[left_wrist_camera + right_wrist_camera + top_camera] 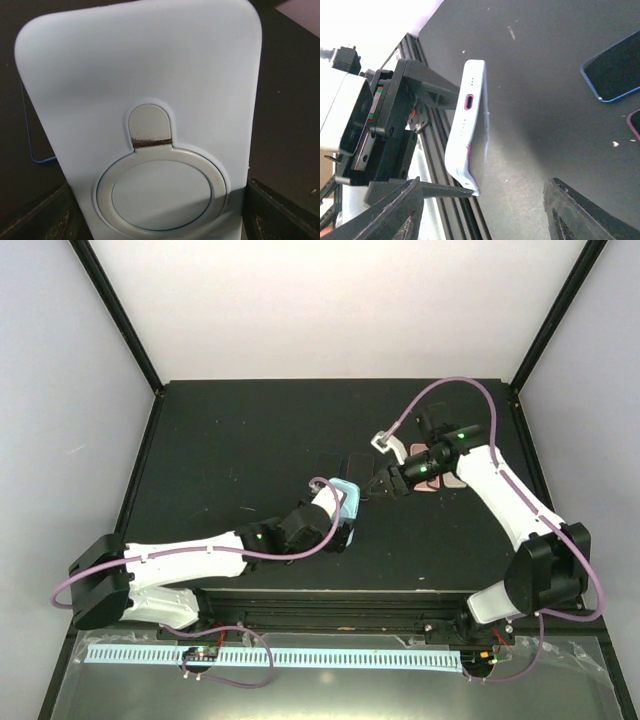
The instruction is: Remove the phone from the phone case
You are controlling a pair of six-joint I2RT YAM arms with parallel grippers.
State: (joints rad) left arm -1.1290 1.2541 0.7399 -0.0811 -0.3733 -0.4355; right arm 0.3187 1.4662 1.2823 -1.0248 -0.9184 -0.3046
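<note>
The light-blue phone case [344, 500] with a round ring stand on its back fills the left wrist view [145, 100]. My left gripper [335, 525] is shut on its lower part; dark fingers [47, 220] show at both bottom corners. In the right wrist view the case [467, 120] stands edge-on above the table. A magenta phone shows inside it through the port hole and at a peeled lower corner. My right gripper [384, 483] is open and empty, just right of the case, its fingers [390, 212] spread apart without touching it.
A dark phone with a blue rim [615, 70] lies flat on the black table, and another with a pink rim [635, 125] is at the frame edge. Two dark phones [345, 466] lie mid-table behind the case, and pink items [445, 482] under the right arm. Aluminium rail [330, 595] runs along the near edge.
</note>
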